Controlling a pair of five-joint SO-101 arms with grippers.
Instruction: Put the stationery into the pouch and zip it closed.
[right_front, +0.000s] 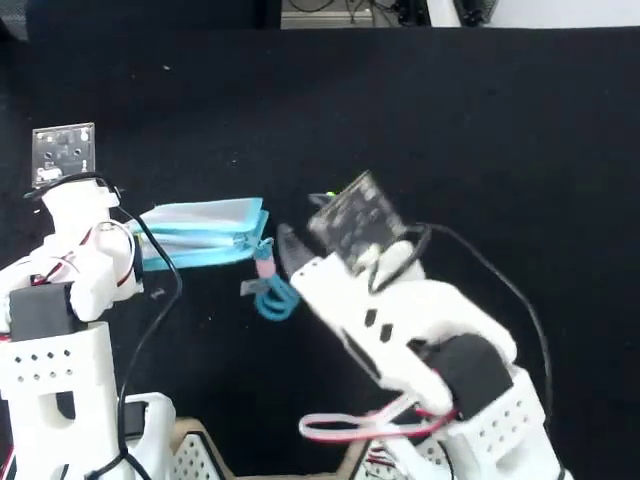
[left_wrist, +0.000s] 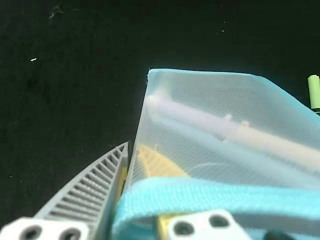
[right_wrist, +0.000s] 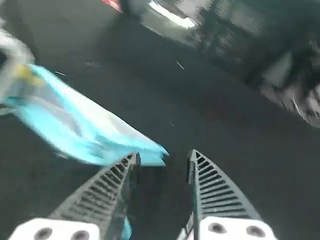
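A light-blue mesh pouch (right_front: 205, 232) hangs above the black table, held at one end by my left gripper (right_front: 140, 245), which is shut on it. In the left wrist view the pouch (left_wrist: 215, 130) has a white pen (left_wrist: 225, 131) inside, and my left gripper (left_wrist: 131, 167) clamps its edge. A pink zipper tag (right_front: 265, 266) and a blue loop (right_front: 276, 301) dangle at the pouch's other end. My right gripper (right_front: 287, 250) stands open right beside that end. In the right wrist view the pouch (right_wrist: 90, 132) has its corner just off my right gripper (right_wrist: 164, 156).
A green marker (left_wrist: 313, 91) lies on the cloth past the pouch, and its tip (right_front: 335, 192) peeks out behind the right arm's camera board (right_front: 357, 222). The black table (right_front: 480, 130) stretches bare to the far edge.
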